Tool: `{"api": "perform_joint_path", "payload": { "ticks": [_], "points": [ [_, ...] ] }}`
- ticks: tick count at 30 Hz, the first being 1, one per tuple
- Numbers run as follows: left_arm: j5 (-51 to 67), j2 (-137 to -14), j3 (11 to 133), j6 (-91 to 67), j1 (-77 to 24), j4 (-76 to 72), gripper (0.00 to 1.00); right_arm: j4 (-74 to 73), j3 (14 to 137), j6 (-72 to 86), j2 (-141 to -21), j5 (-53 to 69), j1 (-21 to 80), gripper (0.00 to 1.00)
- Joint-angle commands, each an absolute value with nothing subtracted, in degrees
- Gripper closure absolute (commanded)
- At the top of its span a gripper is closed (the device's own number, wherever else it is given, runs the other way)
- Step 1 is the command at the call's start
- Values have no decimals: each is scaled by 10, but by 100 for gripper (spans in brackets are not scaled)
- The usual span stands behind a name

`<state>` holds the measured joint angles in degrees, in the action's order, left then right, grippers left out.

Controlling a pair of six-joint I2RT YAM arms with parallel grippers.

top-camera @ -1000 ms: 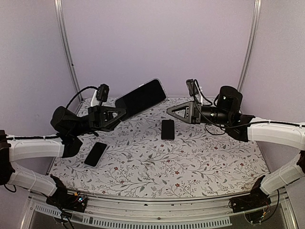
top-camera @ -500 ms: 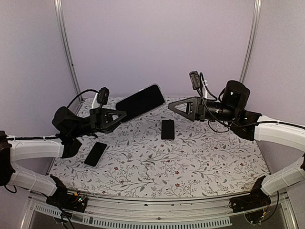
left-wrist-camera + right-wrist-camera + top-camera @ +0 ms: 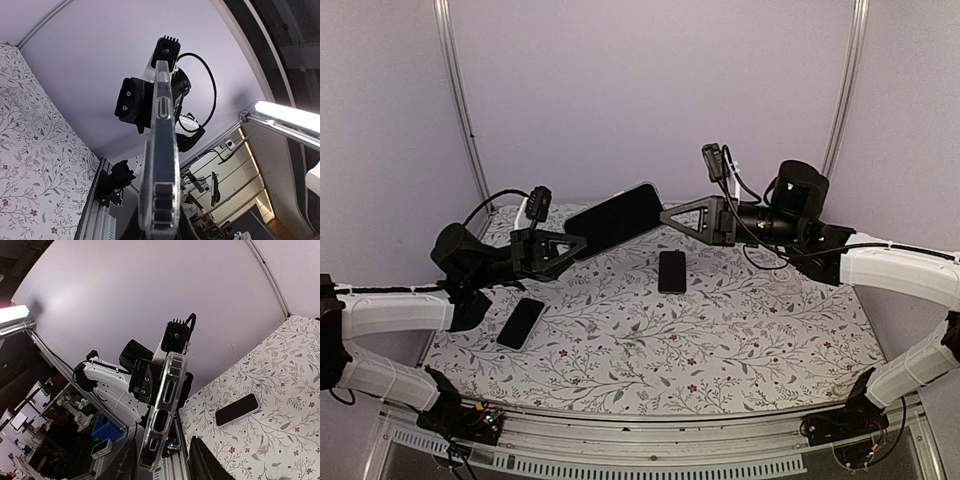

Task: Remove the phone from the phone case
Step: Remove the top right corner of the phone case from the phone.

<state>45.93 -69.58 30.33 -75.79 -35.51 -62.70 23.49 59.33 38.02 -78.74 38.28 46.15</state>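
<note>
Left gripper (image 3: 578, 241) is clamped on one end of the case (image 3: 159, 150). The phone (image 3: 615, 218) inside is thereby held aloft and tilted, with its free end offered to the right gripper (image 3: 667, 213). That gripper's fingers (image 3: 201, 460) are spread on either side of the case's end, and no contact is visible; this is presumably done so the phone can be pried out. Counted: two grippers, one case, three phones. Two loose phones (image 3: 672, 271) (image 3: 521, 323) lie on the table (image 3: 750, 330) below the case.

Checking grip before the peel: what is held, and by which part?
The left gripper clamps the phone case, phone inside, by its lower end. The right gripper, open, straddles the upper end without clamping.
</note>
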Motion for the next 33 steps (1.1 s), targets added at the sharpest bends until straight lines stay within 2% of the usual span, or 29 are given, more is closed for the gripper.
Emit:
{"api": "perform_joint_path", "payload": {
  "ticks": [1, 4, 8, 17, 33],
  "points": [
    [461, -691, 309, -753, -350, -667, 100, 251, 608, 387, -797, 401, 465, 70],
    [459, -698, 306, -771, -351, -688, 100, 271, 608, 394, -802, 420, 465, 81],
    [446, -726, 302, -824, -362, -762, 100, 317, 603, 409, -808, 455, 466, 89],
    [370, -782, 327, -909, -428, -924, 100, 390, 609, 426, -827, 485, 465, 91],
    [362, -766, 335, -900, -436, -919, 100, 391, 571, 431, -809, 451, 451, 89]
  ]
}}
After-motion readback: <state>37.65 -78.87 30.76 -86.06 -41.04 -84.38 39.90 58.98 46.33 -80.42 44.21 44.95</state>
